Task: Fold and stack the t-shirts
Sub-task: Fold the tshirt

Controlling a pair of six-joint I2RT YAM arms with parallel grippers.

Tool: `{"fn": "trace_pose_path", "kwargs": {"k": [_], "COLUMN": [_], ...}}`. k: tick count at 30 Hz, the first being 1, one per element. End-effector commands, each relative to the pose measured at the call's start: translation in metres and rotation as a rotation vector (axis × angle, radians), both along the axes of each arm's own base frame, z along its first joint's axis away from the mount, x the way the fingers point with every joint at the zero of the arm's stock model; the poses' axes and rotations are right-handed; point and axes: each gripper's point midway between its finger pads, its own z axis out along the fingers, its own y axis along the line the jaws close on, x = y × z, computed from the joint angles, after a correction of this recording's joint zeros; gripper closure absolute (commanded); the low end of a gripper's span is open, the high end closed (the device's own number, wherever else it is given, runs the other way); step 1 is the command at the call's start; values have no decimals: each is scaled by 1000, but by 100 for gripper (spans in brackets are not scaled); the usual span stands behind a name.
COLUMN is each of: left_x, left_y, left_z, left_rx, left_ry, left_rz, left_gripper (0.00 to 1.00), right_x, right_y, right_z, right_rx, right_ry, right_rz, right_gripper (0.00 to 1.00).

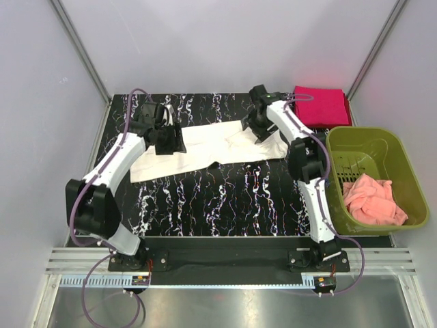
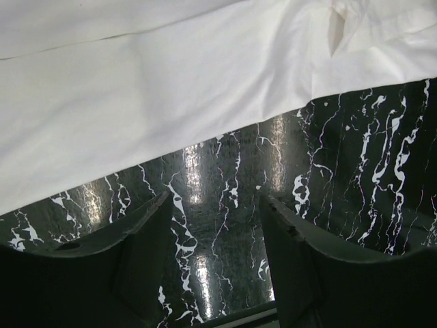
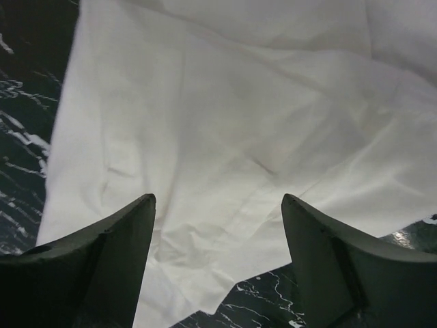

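While the cream-white t-shirt point(image 1: 212, 147) lies across the far half of the table point(image 1: 225, 198), the left gripper point(image 2: 215, 198) gapes empty beside its edge, the right gripper point(image 3: 218, 198) likewise above it. The magenta-red t-shirt point(image 1: 321, 106) sits folded far right.

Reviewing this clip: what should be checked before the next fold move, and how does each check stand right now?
1. Left gripper open and empty: ok, only bare table shows between its fingers.
2. Right gripper open and empty: ok, it is over the white t-shirt.
3. White t-shirt lying smooth: not ok, it is creased and bunched near its right end.
4. Magenta t-shirt folded at the far right corner: ok.
5. Pink cloth inside the green basket, apart from the arms: ok.
6. White t-shirt's print face up or down: cannot tell.
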Motion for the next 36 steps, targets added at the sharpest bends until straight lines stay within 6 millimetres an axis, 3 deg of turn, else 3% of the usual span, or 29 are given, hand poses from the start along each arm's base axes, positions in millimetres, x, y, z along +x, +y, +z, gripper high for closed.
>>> {"fn": "trace_pose_path", "kwargs": {"k": [1, 2, 3, 4, 6, 7, 12, 17, 19, 22, 23, 26, 27, 29, 30, 32, 33, 34, 35, 36], "left_x": [1, -4, -5, -7, -11, -12, -21, -20, -16, -8, -3, 4, 7, 15, 18, 26, 28, 30, 36, 37], "left_y": [7, 13, 18, 22, 33, 38, 53, 52, 46, 31, 27, 24, 25, 26, 28, 33, 36, 41, 48, 48], "left_z": [29, 23, 24, 23, 20, 20, 19, 12, 9, -12, -27, -50, -52, -55, -57, -62, -64, -67, -80, -79], "left_rx": [16, 40, 52, 64, 106, 124, 176, 177, 157, 92, 75, 70, 72, 79, 92, 124, 134, 145, 149, 148], "left_ry": [-141, -131, -141, -137, -126, -126, -111, -65, -46, 11, 38, 82, 83, 74, 73, 81, 84, 84, 106, 104], "left_rz": [13, 26, 33, 39, 47, 54, 56, 46, 26, -8, -2, 25, 33, 51, 60, 84, 95, 112, 152, 152], "left_gripper": [41, 41, 41, 41, 40, 40, 38, 34, 31, 27, 27, 29, 31, 33, 35, 37, 39, 43, 53, 53], "right_x": [3, -1, 6, 4, 5, 1, 12, 57, 84, 111, 119, 123, 121, 113, 108, 92, 82, 71, 36, 35], "right_y": [-6, -8, -6, -4, -9, -10, -9, -11, -8, -3, -1, 3, 4, 10, 8, 4, 4, 12, 32, 32], "right_z": [-30, -39, -35, -54, -59, -75, -101, -87, -64, -21, -2, 45, 80, 104, 131, 138, 160, 164, 172, 172], "right_rx": [-91, -112, -114, -145, -199, -231, -286, -358, -394, -446, -423, -365, -352, -310, -293, -273, -251, -185, -36, -34], "right_ry": [38, 63, 43, 68, 69, 95, 71, -107, -234, -389, -438, -522, -574, -600, -630, -588, -606, -594, -557, -556], "right_rz": [-154, -165, -162, -142, -102, -56, 110, 310, 405, 505, 503, 485, 473, 474, 454, 453, 445, 454, 494, 495], "right_gripper": [18, 18, 18, 18, 18, 18, 13, 13, 11, 5, 5, 3, 4, 3, 3, 4, 5, 8, 16, 16]}}
